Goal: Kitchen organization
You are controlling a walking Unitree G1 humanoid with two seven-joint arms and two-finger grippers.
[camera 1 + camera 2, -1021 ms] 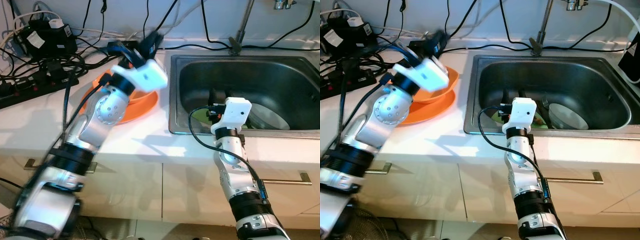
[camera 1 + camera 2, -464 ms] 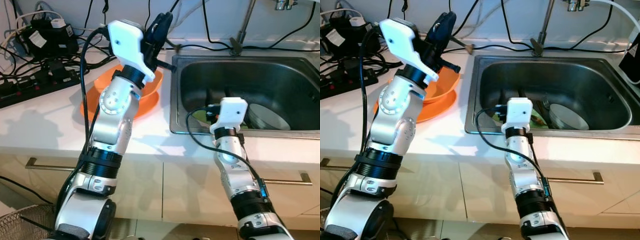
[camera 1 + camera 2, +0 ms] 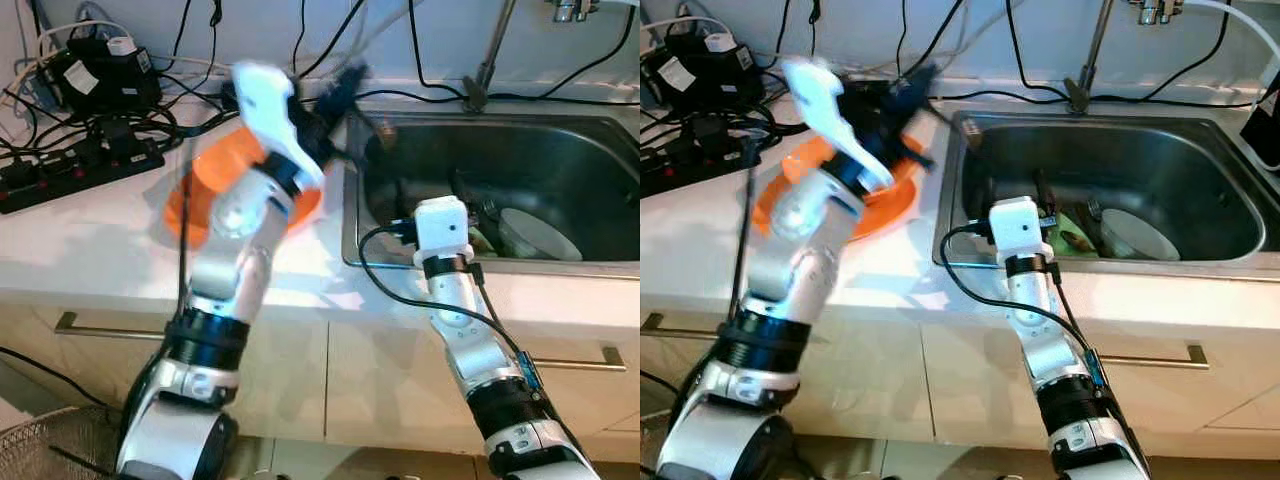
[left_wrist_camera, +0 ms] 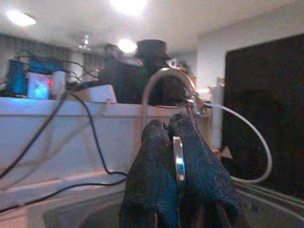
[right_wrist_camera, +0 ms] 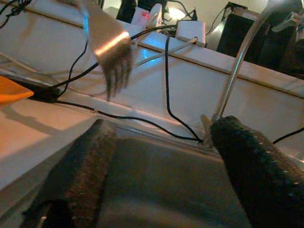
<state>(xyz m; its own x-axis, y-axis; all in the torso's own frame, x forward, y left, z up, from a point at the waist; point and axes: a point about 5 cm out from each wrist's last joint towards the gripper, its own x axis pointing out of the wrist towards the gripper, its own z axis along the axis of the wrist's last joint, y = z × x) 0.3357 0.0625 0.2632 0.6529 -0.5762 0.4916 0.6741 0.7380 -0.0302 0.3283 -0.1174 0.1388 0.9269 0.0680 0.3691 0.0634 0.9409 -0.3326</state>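
My left gripper is blurred above the counter at the sink's left rim, beside the orange bowl that sits on an orange plate. The left wrist view has its fingers shut on a thin metal handle. The right wrist view shows this as a silver fork with tines pointing down. My right gripper reaches over the front rim into the steel sink, fingers wide apart and holding nothing. A white bowl and other dishes lie in the sink.
A faucet stands behind the sink. A black power strip, adapters and many cables crowd the counter's back left. Cabinet fronts with handles are below the counter. A wire basket stands on the floor at the left.
My left arm has swung from over the orange bowl rightward to the sink's left rim, with the fork in its fingers. The right arm has stayed in the sink.
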